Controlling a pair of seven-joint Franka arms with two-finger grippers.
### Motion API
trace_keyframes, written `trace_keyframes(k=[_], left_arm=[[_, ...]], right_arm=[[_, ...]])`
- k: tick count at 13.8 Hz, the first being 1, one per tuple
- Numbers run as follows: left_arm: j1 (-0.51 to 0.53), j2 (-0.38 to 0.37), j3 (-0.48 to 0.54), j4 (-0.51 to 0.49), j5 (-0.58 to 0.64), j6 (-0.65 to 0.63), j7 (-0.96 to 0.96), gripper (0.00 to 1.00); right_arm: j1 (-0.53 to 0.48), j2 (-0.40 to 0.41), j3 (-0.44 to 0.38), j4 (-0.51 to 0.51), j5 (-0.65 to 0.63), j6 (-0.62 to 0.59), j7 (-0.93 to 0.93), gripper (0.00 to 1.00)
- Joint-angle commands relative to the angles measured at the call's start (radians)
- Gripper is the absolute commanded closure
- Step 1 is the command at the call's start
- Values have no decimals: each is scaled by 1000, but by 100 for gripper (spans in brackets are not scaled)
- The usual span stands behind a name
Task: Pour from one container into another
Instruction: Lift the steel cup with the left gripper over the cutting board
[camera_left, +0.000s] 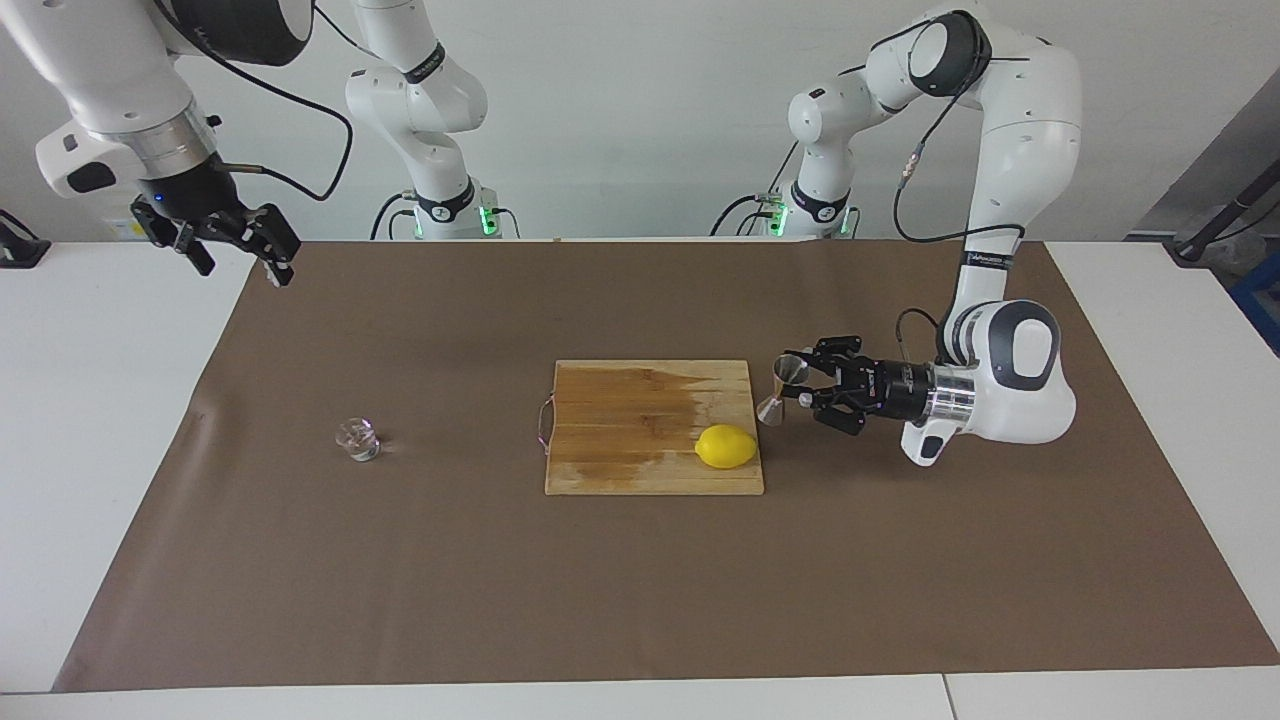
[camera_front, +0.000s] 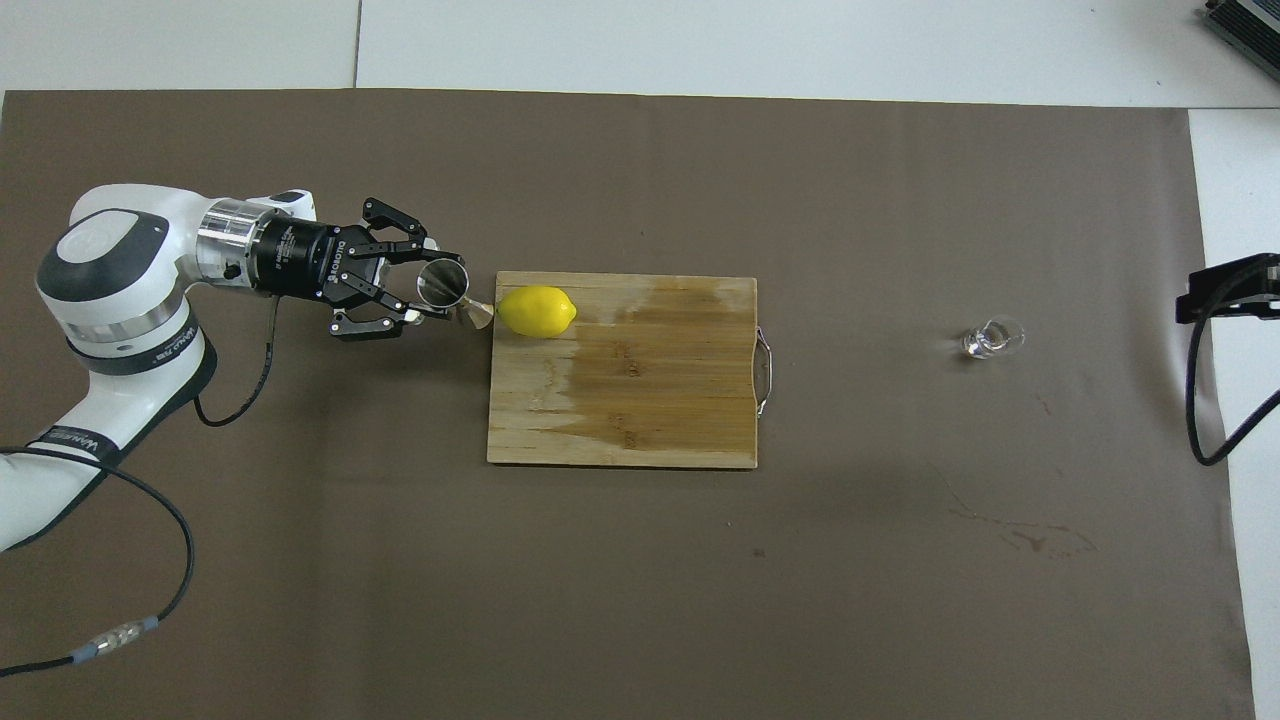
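Left claw (camera_left: 800, 388) grasps the jigger (camera_left: 783, 389), upright, raised just off the cutting board's (camera_left: 640, 420) edge at the left arm's end, near the lemon (camera_left: 727, 446). Right claw (camera_left: 232, 237), released wide, waits over the table's (camera_left: 100, 400) right-arm end. Glass (camera_left: 357, 439) stands on the brown mat (camera_left: 450, 560), well apart from the board.

White rounded arm (camera_left: 1015, 130) shells, dark grey joint caps, silver wrist rings, black linkage end effector (camera_front: 425, 300), loose black cables, green base lights.
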Motion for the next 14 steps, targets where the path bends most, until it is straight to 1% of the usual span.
trace_keyframes(k=[1, 3, 6, 8, 10, 12, 14], left_arm=[[-90, -109, 71, -114, -107, 46, 9, 63], [-143, -126, 94, -130, -153, 76, 14, 62], [-186, -135, 95, -171, -187, 161, 92, 62], [-222, -138, 95, -183, -228, 202, 106, 62], [-248, -137, 95, -185, -260, 247, 106, 62], [-275, -132, 95, -195, -299, 261, 116, 62], [-291, -124, 95, -208, -313, 285, 173, 63]], right_arm=[[-13, -25, 10, -27, 26, -4, 5, 0], [-13, -25, 10, -27, 26, -4, 5, 0], [-13, -25, 10, -27, 26, -4, 5, 0], [-13, -25, 10, -27, 26, -4, 5, 0], [-13, -25, 8, -27, 26, -4, 8, 0], [-21, -25, 8, -27, 26, -4, 8, 0], [-15, -25, 8, -27, 26, -4, 8, 0]])
